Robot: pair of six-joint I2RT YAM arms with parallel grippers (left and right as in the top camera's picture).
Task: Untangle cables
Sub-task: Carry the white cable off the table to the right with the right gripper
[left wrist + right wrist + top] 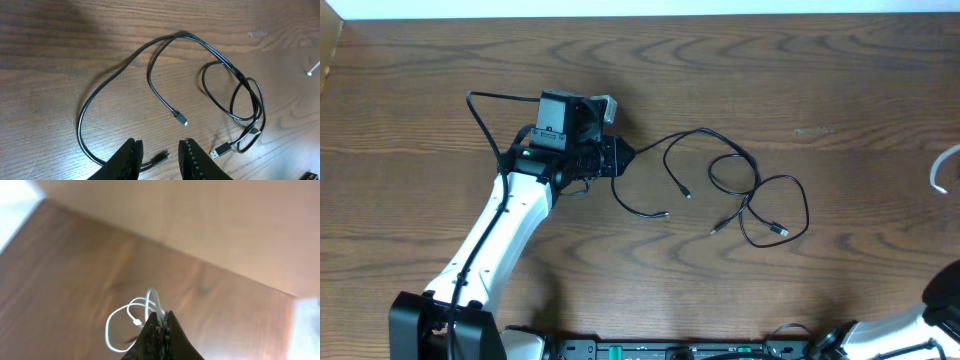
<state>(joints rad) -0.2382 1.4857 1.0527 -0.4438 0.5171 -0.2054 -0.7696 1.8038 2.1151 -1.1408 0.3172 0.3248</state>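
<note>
Fingers of the left gripper stand slightly spread above a black cable end, probably to pinch it, while the right gripper, pressed together, pinches the white cable aside.

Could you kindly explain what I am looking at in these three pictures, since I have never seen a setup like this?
These show two robot arms at a brown wooden table, working to untangle cables. One picture looks down from above; the other two come from cameras on each wrist. The white left arm reaches toward a thin black cable lying in loose loops with small plug ends. In its wrist view, the left gripper hovers over that cable, jaws apart, with one plug between the fingers, not clamped. The right gripper is shut on a thin white cable, whose loops hang below; from above only a white bit shows at the edge.
</note>
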